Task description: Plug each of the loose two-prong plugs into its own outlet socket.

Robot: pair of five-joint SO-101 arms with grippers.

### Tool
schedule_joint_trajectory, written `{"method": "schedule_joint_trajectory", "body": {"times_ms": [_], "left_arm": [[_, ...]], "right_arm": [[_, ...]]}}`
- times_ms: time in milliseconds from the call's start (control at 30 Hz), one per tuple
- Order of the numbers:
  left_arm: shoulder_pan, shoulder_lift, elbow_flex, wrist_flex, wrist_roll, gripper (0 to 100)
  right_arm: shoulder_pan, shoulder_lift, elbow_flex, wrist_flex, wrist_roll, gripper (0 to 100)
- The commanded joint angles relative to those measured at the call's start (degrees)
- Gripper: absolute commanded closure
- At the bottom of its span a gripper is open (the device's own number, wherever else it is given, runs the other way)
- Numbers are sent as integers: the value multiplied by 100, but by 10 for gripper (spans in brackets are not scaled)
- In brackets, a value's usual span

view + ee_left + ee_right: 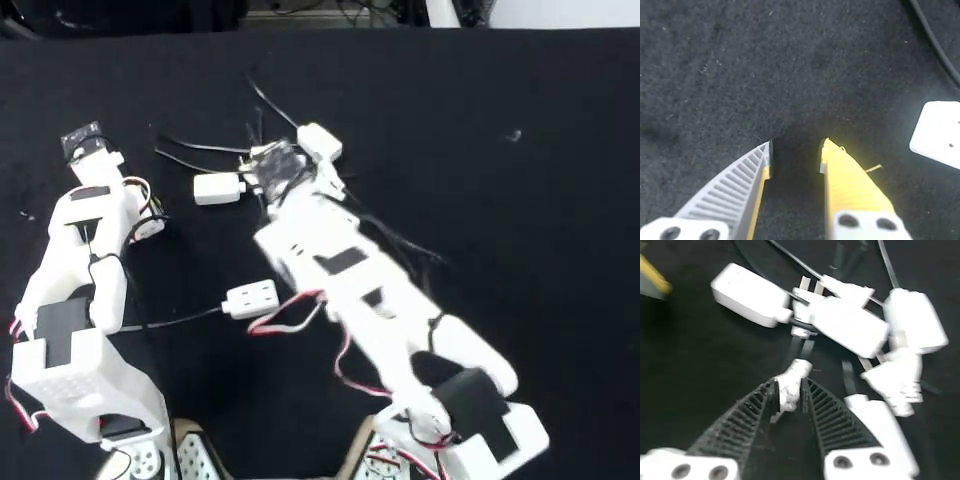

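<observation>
My right gripper [789,390] is shut on a small white two-prong plug [791,381], held low over the black table. Just beyond it lies a tangle of white pieces: an outlet block [747,300], a plug with bare prongs [807,290], a larger block [850,325] and another [915,320]. From above, the right gripper [275,170] sits in this cluster, next to a white outlet block [218,187]. Another outlet socket [252,297] on a black cord lies nearer the front. My left gripper [795,150] is open over bare cloth, with a white outlet block [940,132] beside it.
Thin black cords [200,150] trail from the cluster toward the back and right. A white block [320,142] lies at the far side of the pile. The left arm [85,250] stands at the table's left. Black cloth [520,200] stretches to the right.
</observation>
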Motion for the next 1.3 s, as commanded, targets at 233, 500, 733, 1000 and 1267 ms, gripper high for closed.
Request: {"method": "schedule_joint_trajectory", "body": {"times_ms": [233,500,733,1000,1267], "left_arm": [[-215,-255,-66,62,0,830],[-312,-255,-66,62,0,830],[-303,-255,-66,62,0,830],[-286,-255,-66,62,-18,830],[-110,-255,-48,62,-35,827]], "right_arm": [[-378,1552,-884,-835,-105,920],[123,1675,-1842,1433,-62,920],[1556,1684,-2009,1653,-53,920],[2286,1578,-1991,1670,70,920],[2163,-180,-998,1705,290,917]]}}
